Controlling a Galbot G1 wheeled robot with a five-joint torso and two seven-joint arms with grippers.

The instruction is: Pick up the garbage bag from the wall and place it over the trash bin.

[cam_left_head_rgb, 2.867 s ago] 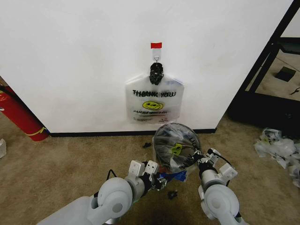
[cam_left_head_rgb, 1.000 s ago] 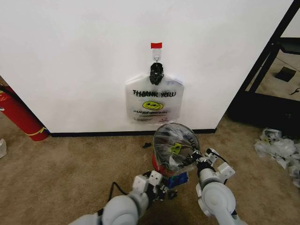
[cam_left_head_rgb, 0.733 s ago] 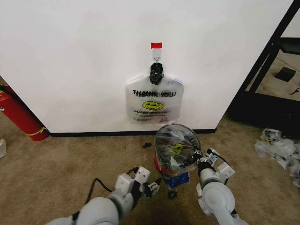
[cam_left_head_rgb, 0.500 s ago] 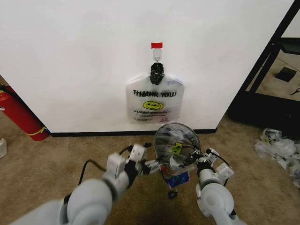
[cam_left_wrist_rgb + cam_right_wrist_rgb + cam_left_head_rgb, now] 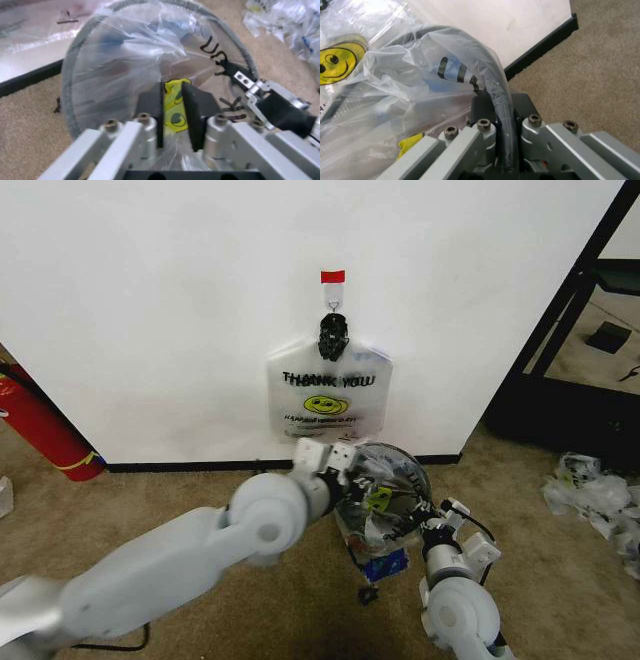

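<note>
tan carpet floor [image 5: 180, 500] carries trash bin [image 5: 385, 480], fire extinguisher [image 5: 40, 425], clear plastic scraps [image 5: 595, 490], small black piece [image 5: 367, 597].

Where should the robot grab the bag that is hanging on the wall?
Probably up top. The hanging garbage bag is held by a black clip hanging from the hook, while its printed body lies flat against the wall. Pinching the plastic below that clip from the front and pulling it downward should free it.

Two garbage bags [image 5: 326, 395] [image 5: 378, 500], one trash bin [image 5: 415, 470], one fire extinguisher [image 5: 40, 425].
</note>
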